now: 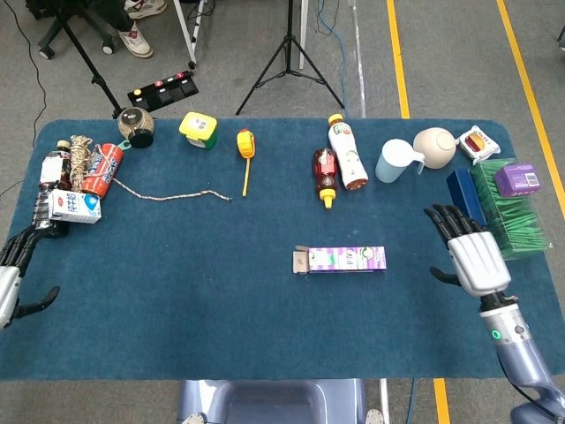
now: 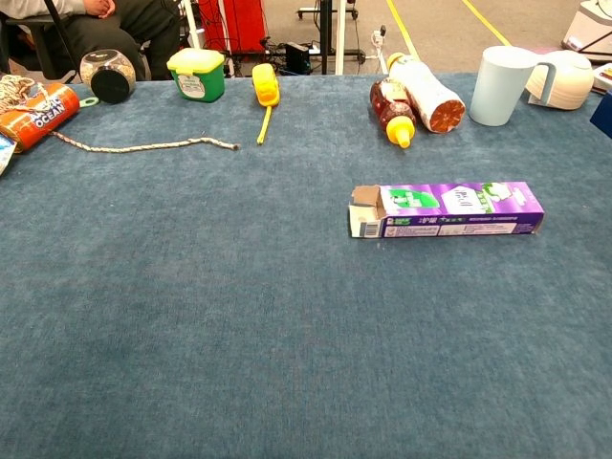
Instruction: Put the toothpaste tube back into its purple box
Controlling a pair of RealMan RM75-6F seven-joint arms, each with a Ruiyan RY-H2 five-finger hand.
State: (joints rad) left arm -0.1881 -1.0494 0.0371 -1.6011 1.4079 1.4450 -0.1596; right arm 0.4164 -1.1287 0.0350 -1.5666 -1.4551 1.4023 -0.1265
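Note:
The purple toothpaste box lies flat near the table's middle, its flapped end facing left and open. No toothpaste tube shows outside the box. My right hand hovers at the table's right edge, well clear of the box, fingers spread and holding nothing. My left hand sits at the far left edge, partly cut off, fingers apart and empty. Neither hand appears in the chest view.
Along the back: a jar, yellow-green container, yellow tape measure, two bottles, blue mug, beige pot. A rope, can and carton lie left; blue box and green tray right.

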